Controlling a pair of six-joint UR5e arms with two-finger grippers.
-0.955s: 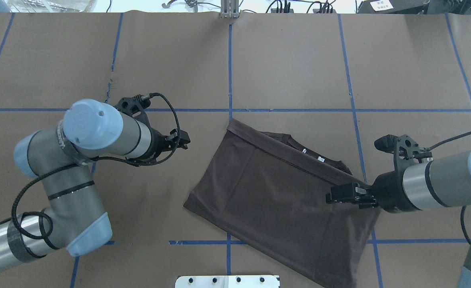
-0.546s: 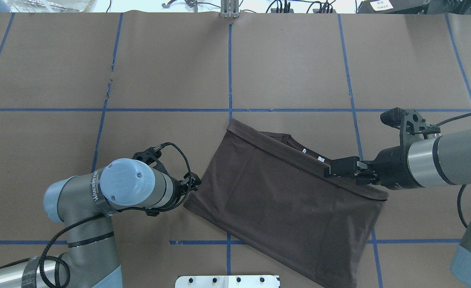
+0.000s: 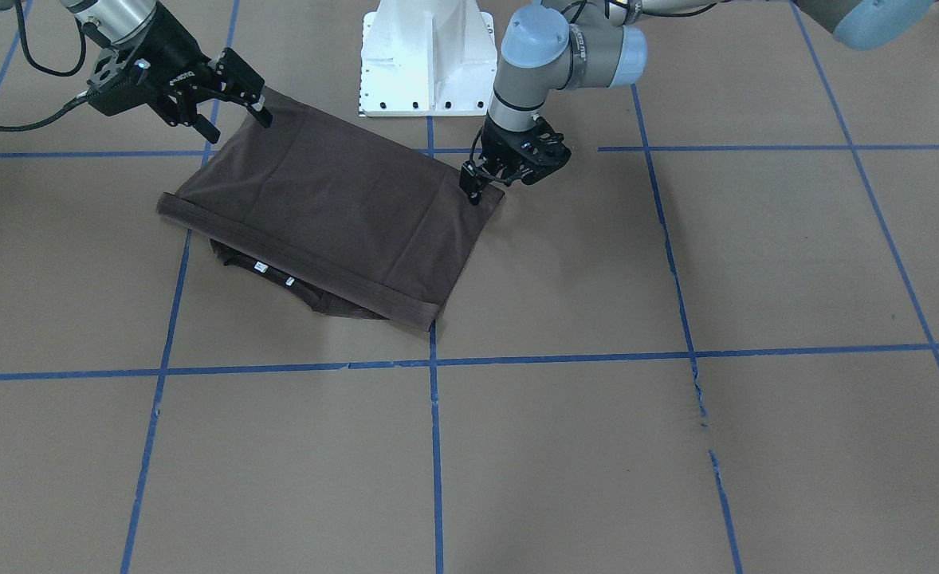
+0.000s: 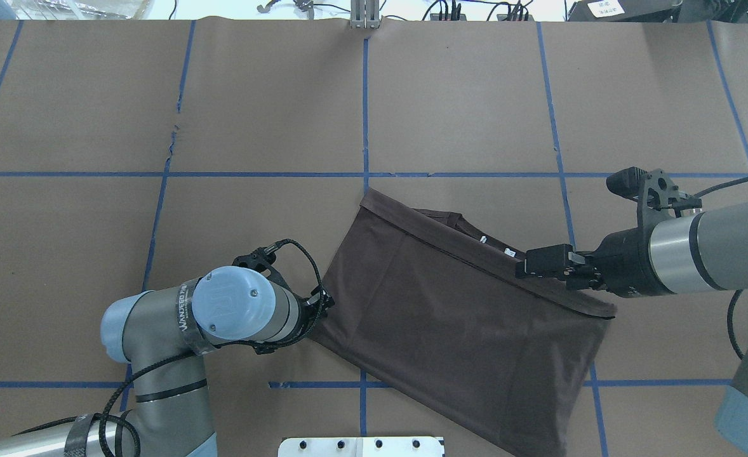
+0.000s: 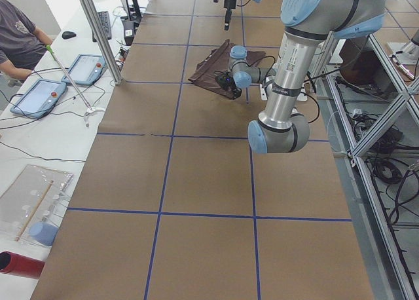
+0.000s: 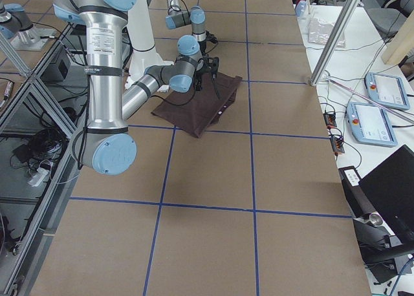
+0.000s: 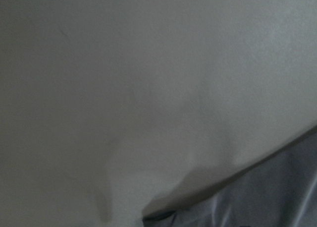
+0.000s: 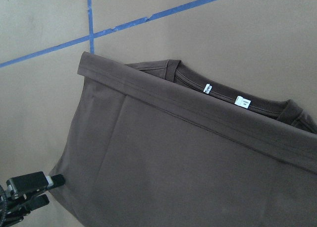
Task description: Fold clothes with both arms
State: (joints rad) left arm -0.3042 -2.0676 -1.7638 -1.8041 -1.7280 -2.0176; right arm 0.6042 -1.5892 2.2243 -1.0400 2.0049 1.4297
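The dark brown T-shirt [image 4: 463, 317] lies folded and slanted on the brown paper, its collar and white labels [image 8: 225, 93] peeking out past the far hem. My left gripper [image 4: 324, 303] points down at the shirt's left corner [image 3: 495, 193]. In the right wrist view its two fingers [image 8: 29, 183] stand slightly apart beside that corner, so it looks open. My right gripper [image 3: 250, 92] hovers open over the shirt's right end [image 4: 577, 304], near the hem, holding nothing.
The white base pedestal [image 3: 426, 56] stands just in front of the shirt. Blue tape lines [image 4: 366, 114] grid the paper, which has a small tear [image 4: 174, 136]. A seated person [image 5: 19, 38], tablets [image 5: 85, 67] and a metal post [image 5: 98, 38] are beside the table's far edge.
My left arm swung inward and down to the shirt's left corner. My right gripper stayed nearly still over the shirt's right end, by its far hem.
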